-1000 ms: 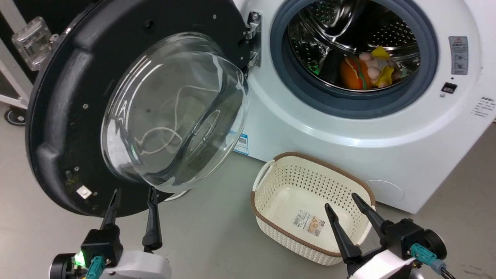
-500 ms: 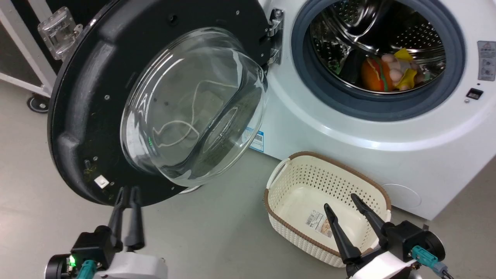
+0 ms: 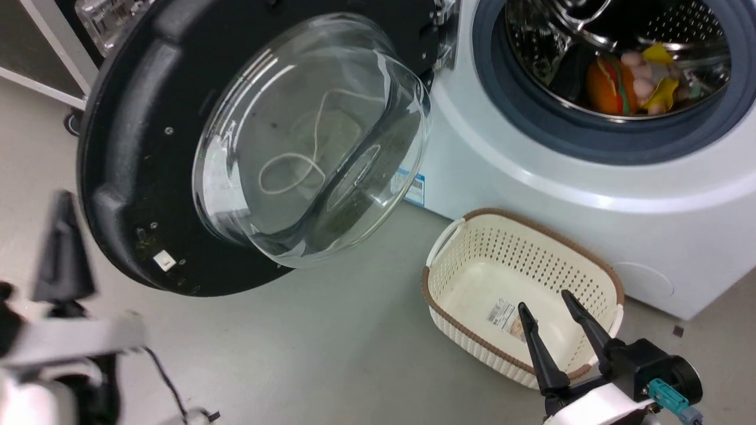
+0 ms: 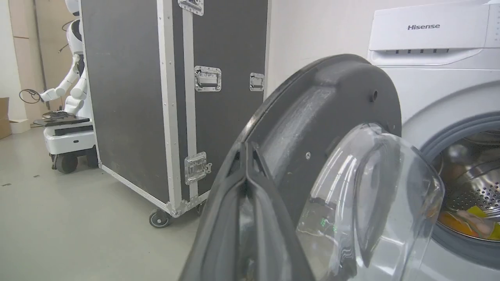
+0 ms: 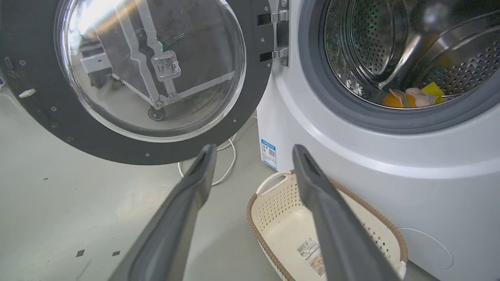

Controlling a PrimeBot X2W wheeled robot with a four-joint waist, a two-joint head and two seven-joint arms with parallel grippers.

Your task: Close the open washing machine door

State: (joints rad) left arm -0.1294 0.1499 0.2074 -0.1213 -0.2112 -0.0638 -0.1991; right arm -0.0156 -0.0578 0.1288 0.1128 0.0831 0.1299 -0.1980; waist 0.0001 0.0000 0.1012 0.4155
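Note:
The washing machine door [image 3: 136, 147] hangs wide open to the left of the drum, showing its black rim and bulging glass bowl [image 3: 307, 141]. Its metal hinge [image 5: 279, 37] sits at the right edge. My left gripper [image 3: 62, 203], blurred, stands at the far left beside the door's lower left rim. In the left wrist view its fingers are pressed together with nothing between them, and the left gripper [image 4: 247, 146] points at the door [image 4: 324, 101] along the outer edge. My right gripper [image 3: 544, 300] is open over the basket. From the right wrist, the right gripper [image 5: 254, 148] faces the door [image 5: 248, 105].
A cream basket [image 3: 472, 336] with a brown rim stands on the floor before the white machine [image 3: 590, 195]. Soft toys [image 3: 626, 82] lie in the steel drum. A wheeled black flight case [image 4: 129, 97] and another robot [image 4: 70, 89] stand to the left. A white cable [image 5: 230, 156] lies under the door.
The head camera has shifted. My left gripper has shut and swung from under the door's bottom rim out to the far left. The right gripper keeps its place over the basket.

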